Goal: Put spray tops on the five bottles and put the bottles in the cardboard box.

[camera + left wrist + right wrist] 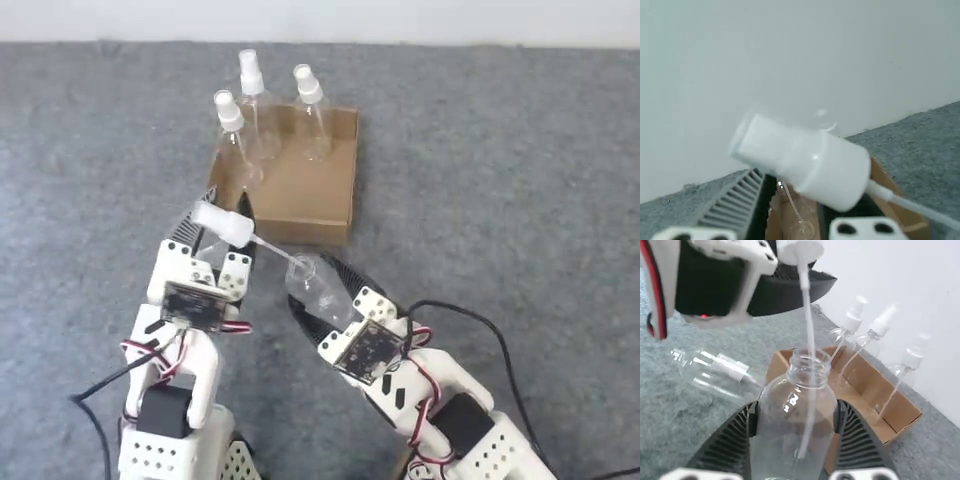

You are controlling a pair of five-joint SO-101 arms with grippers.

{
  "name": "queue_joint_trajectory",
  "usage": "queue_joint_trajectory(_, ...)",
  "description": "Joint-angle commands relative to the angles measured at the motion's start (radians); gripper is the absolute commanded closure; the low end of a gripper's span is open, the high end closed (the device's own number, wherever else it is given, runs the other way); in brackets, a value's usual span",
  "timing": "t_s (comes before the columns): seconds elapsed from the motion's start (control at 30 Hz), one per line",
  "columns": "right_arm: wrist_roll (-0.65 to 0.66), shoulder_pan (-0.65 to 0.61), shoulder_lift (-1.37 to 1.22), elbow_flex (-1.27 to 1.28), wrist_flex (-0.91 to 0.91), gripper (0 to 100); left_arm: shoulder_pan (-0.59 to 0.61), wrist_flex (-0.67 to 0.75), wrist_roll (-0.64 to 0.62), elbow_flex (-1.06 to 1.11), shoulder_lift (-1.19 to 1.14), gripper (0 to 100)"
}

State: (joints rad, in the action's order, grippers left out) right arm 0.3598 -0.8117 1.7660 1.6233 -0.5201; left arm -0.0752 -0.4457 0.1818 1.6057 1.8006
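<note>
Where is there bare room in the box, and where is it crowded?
Bare: the near half of the box, between the three capped bottles and its arm-side wall. Crowded: the carpet before the box, where spray top meets open bottle.

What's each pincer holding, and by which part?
Left pincer grips the spray top by its white head; right pincer grips the open bottle around its body.

Gripping a spray top [228, 226] in the left hand [220, 228], dip tube slanting to the mouth of a clear bottle [306, 274] clamped in the right hand [318, 290], just beside the cardboard box [300, 195]. Standing upright in the box: three bottles [255, 100], tops on. Grey carpet [500, 180] underneath.
</note>
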Motion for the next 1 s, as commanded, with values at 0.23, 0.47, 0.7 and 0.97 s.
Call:
queue_joint_trajectory(0.23, 0.044, -0.01, 0.019, -0.011, 0.002, 98.5, -0.13, -0.101, 0.227, -0.013, 0.017, 90)
queue_joint_trajectory(0.47, 0.044, -0.005, 0.027, -0.011, 0.002, 98.5, -0.118, -0.104, 0.229, -0.013, 0.017, 90)
queue_joint_trajectory(0.7, 0.044, -0.005, 0.027, -0.011, 0.002, 98.5, -0.017, -0.087, 0.083, -0.044, 0.018, 90)
queue_joint_trajectory(0.97, 0.038, 0.031, 0.027, -0.014, 0.012, 98.6, 0.054, -0.087, 0.0, -0.067, 0.018, 90)
